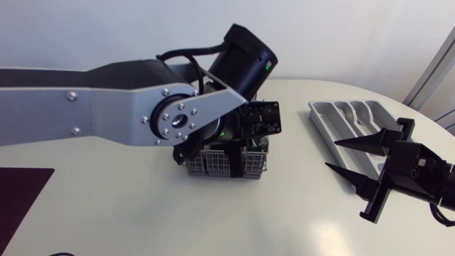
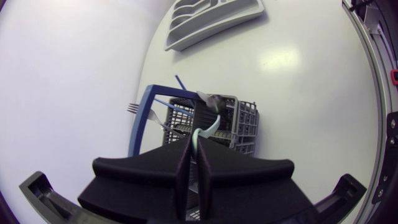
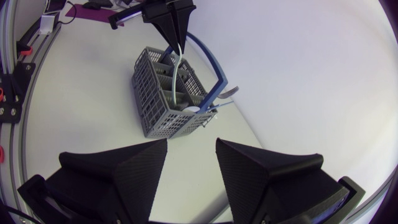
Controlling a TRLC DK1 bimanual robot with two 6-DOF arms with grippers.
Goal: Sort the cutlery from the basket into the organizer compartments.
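Operator: Left gripper (image 2: 193, 144) status?
Technician: Clamped on a pale cutlery handle (image 3: 178, 65) that stands in the grey basket (image 2: 249, 121) directly beneath it.
Operator: Beyond that?
Technician: The organizer (image 2: 214, 18) lies well apart, past the basket. The right gripper (image 1: 331, 155) hangs just beside it, fingers spread.

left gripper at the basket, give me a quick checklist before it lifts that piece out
1. Grip: left gripper shut on the pale utensil: ok, handle pinched from both sides.
2. Clearance: pale utensil out of the basket: not ok, its lower end is inside a compartment.
3. Tangle: pale utensil free of the fork in the basket: cannot tell.
4. Target: organizer compartments free: ok, those that show are empty.
5. Path: right gripper out of the way: not ok, it hangs open at the organizer's end.
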